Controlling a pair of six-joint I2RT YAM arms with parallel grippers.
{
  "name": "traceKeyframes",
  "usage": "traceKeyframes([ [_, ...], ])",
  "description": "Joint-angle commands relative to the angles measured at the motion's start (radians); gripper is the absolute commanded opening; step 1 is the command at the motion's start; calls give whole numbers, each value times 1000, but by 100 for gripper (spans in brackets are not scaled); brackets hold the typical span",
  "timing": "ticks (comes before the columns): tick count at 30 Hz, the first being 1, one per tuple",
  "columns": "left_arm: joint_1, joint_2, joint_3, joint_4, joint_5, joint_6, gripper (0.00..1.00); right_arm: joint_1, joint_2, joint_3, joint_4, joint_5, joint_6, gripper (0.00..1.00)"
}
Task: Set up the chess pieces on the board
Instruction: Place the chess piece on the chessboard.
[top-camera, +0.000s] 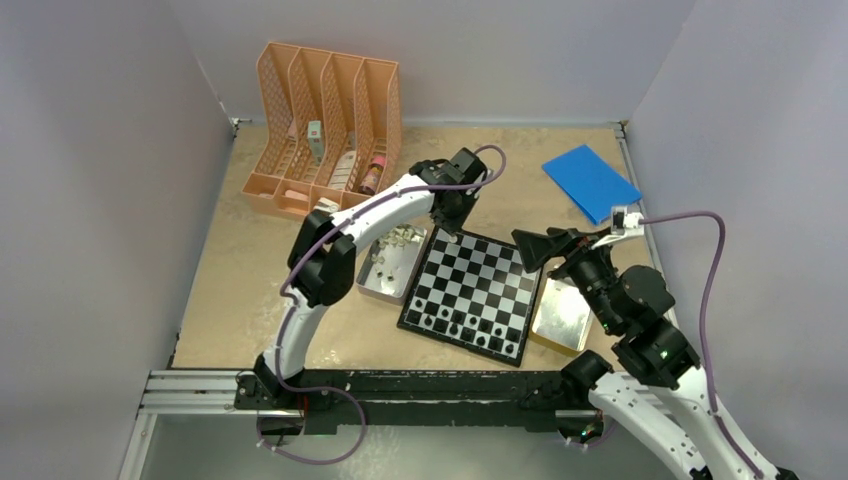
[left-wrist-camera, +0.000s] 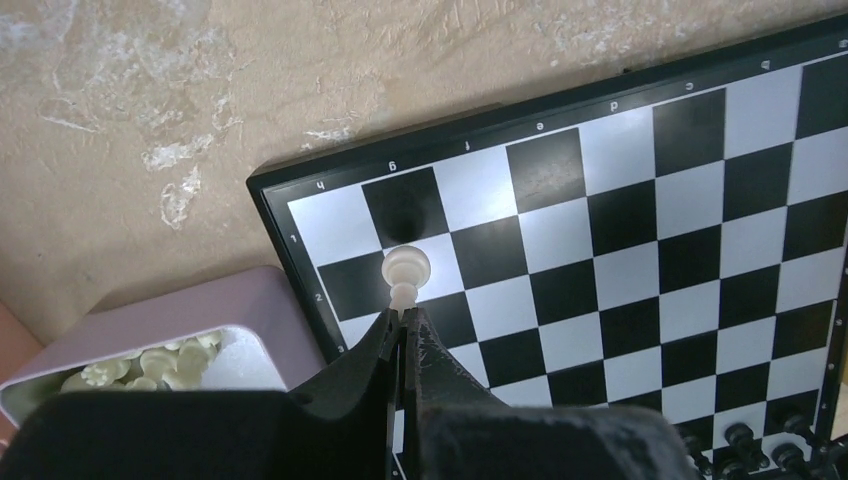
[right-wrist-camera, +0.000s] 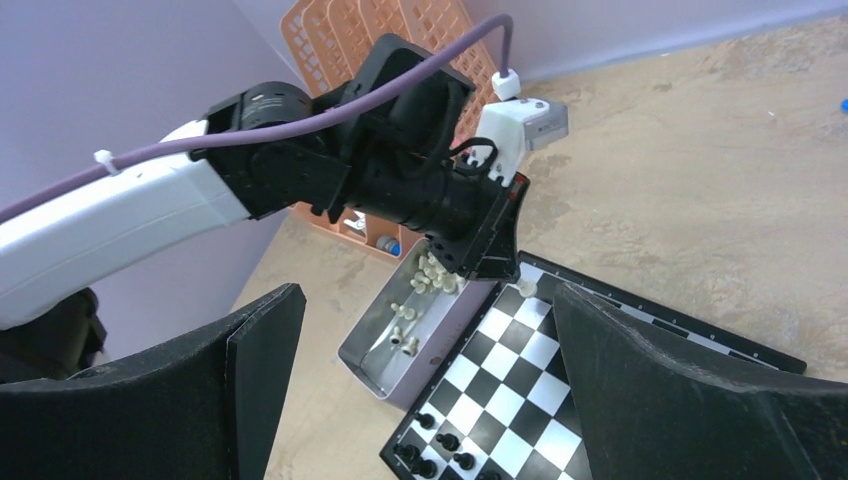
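Note:
The checkered board lies mid-table. Several black pieces stand along its near edge, and they show in the right wrist view too. My left gripper hangs over the board's far left corner. In the left wrist view it is shut on a white pawn, base down over a square near the corner of the board. I cannot tell if the pawn touches the board. My right gripper is open and empty above the board's right edge. Its fingers frame the board and pawn.
A metal tin holding several white pieces lies against the board's left side, seen also in both wrist views. A second shiny tin lies at the board's right. An orange file rack stands far left; a blue sheet lies far right.

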Motion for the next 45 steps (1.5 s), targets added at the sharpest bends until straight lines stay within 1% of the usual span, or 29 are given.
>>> traceKeyframes([
  [1,-2,34,84,-24,5,1,0,-5,-30,46,4,31,3,96],
  [7,-14,62,114,-23,12,-5,0,-5,-58,45,1,35,5,96],
  [24,-40,125,190,-37,10,-5,0,-5,-63,45,-9,33,5,96],
  [45,-59,147,196,-9,-25,-25,0,-5,-79,39,-9,27,-3,96],
])
